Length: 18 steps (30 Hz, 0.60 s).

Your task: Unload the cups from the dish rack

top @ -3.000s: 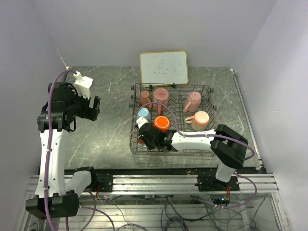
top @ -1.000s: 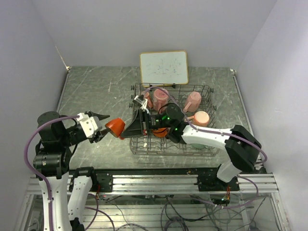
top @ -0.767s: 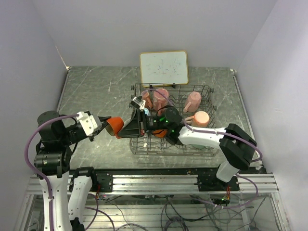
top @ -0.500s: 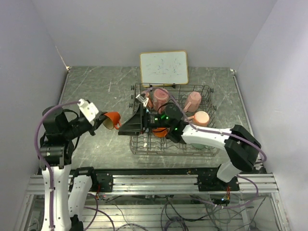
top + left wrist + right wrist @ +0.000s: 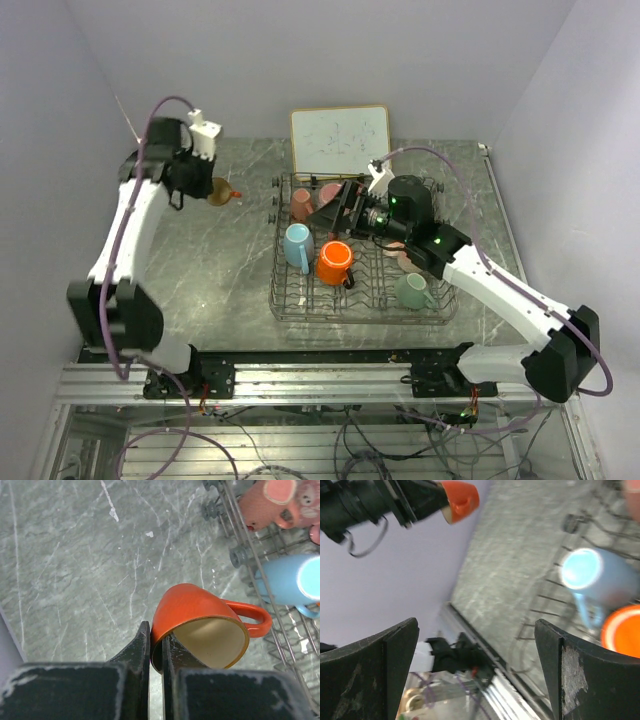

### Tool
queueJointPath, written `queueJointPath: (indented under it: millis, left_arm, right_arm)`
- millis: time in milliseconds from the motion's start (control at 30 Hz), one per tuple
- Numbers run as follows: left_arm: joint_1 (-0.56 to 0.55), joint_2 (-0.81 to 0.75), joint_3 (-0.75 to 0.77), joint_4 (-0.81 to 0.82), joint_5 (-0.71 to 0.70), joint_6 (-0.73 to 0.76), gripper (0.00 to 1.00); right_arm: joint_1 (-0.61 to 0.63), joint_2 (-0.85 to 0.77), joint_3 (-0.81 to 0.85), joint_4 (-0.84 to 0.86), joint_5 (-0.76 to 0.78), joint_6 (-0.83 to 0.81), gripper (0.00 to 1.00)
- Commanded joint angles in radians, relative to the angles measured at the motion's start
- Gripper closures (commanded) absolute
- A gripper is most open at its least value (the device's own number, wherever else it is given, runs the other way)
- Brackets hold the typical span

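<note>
My left gripper [image 5: 209, 188] is shut on the rim of a small orange cup [image 5: 223, 192], held above the table left of the dish rack [image 5: 360, 316]. In the left wrist view the cup [image 5: 200, 615] lies on its side, one finger inside and one outside its wall. Open and holding nothing, my right gripper [image 5: 335, 207] hovers over the rack's far left part. A light blue cup [image 5: 297, 246], a larger orange cup [image 5: 335, 262], a mint green cup [image 5: 411, 290] and a pink cup [image 5: 302, 203] sit in the rack. The right arm hides other cups partly.
A white framed board [image 5: 340, 140] leans at the back behind the rack. In the right wrist view the light blue cup [image 5: 600, 577] and the orange cup [image 5: 622, 627] lie below, and the held cup [image 5: 460, 500] shows far off. Grey walls close in on both sides.
The right gripper let go of the small orange cup and opened wide, drawing back over the rack. The left gripper shut on the cup and carried it toward the back.
</note>
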Motion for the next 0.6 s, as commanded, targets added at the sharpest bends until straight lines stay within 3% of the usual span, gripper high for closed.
queueJointPath:
  millis: [0, 300, 567]
  left_arm:
    - [-0.115, 0.235, 0.226, -0.106, -0.172, -0.049, 0.93]
    - [-0.161, 0.752, 0.699, -0.261, -0.229, -0.066, 0.93]
    - [-0.193, 0.899, 0.77, -0.279, -0.236, -0.043, 0.93]
  right_arm:
    - [-0.031, -0.048, 0.004, -0.25, 0.15, -0.163, 0.0]
    - [-0.08, -0.051, -0.006, -0.343, 0.23, -0.246, 0.0]
    - [-0.12, -0.047, -0.042, -0.33, 0.213, -0.267, 0.0]
